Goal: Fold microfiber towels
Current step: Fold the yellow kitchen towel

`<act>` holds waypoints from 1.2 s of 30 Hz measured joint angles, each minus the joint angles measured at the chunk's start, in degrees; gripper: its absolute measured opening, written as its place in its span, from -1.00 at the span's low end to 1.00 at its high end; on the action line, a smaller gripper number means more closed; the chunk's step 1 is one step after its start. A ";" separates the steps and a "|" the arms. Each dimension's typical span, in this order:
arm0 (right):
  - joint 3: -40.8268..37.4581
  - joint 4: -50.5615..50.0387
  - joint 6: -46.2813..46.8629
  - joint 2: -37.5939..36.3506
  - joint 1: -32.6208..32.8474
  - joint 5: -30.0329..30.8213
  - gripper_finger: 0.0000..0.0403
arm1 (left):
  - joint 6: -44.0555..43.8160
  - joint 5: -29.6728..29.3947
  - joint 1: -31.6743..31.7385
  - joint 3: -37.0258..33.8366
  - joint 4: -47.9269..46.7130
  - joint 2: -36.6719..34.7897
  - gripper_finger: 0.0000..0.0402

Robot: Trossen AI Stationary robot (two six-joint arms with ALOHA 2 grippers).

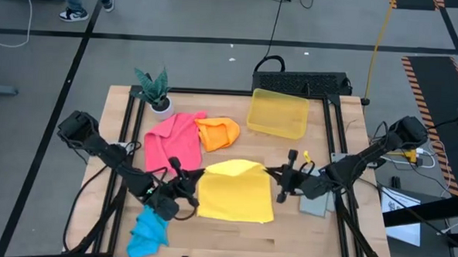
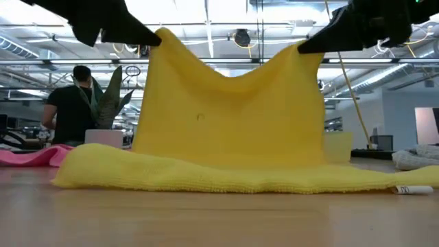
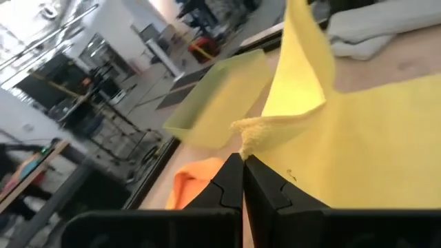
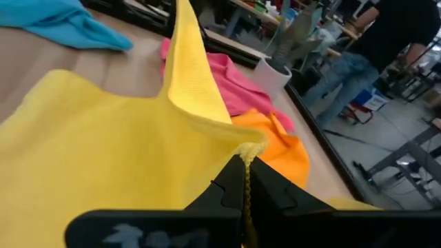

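A yellow microfiber towel (image 1: 235, 192) lies mid-table with its far part raised between my two grippers. My left gripper (image 1: 194, 176) is shut on its far left corner and my right gripper (image 1: 276, 175) on its far right corner. In the low view the raised sheet (image 2: 230, 110) sags between them. A pink towel (image 1: 170, 139) and an orange towel (image 1: 218, 133) lie crumpled at the far left. A blue towel (image 1: 148, 232) lies bunched at the near left. A grey towel (image 1: 316, 202) lies on the table under my right arm. My left gripper pinches the towel's far left corner (image 3: 249, 135) between its two fingers, coming nearly level from the table's left. The corner is lifted, and the towel's near part (image 2: 226, 180) lies on the table. My right gripper pinches the far right corner (image 4: 247, 149) between its two fingers, coming nearly level from the table's right. The cloth hangs from it, slack along the top edge between the two holds.
A translucent yellow bin (image 1: 278, 113) stands at the far middle of the table, and a potted plant (image 1: 158, 93) at the far left corner. A person stands in the room beyond the table (image 2: 74, 103). Bare wood shows along the near edge (image 1: 286, 243).
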 joint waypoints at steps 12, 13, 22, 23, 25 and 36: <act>-0.03 16.92 5.62 0.02 6.02 -35.61 -1.00 | 9.25 20.53 -6.39 0.18 21.86 0.00 -0.97; -0.02 20.52 4.71 0.02 7.17 -37.10 -1.00 | 11.33 20.53 -7.50 0.73 24.38 0.00 -0.98; -0.02 46.56 3.36 0.02 15.18 -44.89 -1.00 | 19.66 18.31 -16.07 11.50 27.72 -0.02 -0.99; -0.02 47.38 2.63 0.00 15.34 -42.98 -1.00 | 20.81 16.07 -16.34 12.04 27.56 -0.02 -0.99; -0.02 46.86 0.42 -0.08 15.30 -36.32 -1.00 | 22.92 10.42 -16.10 12.41 27.37 -0.02 -0.98; -0.02 16.47 -5.71 -0.22 7.64 10.40 -1.00 | -2.90 -3.44 -1.12 6.93 -3.68 -0.04 -0.98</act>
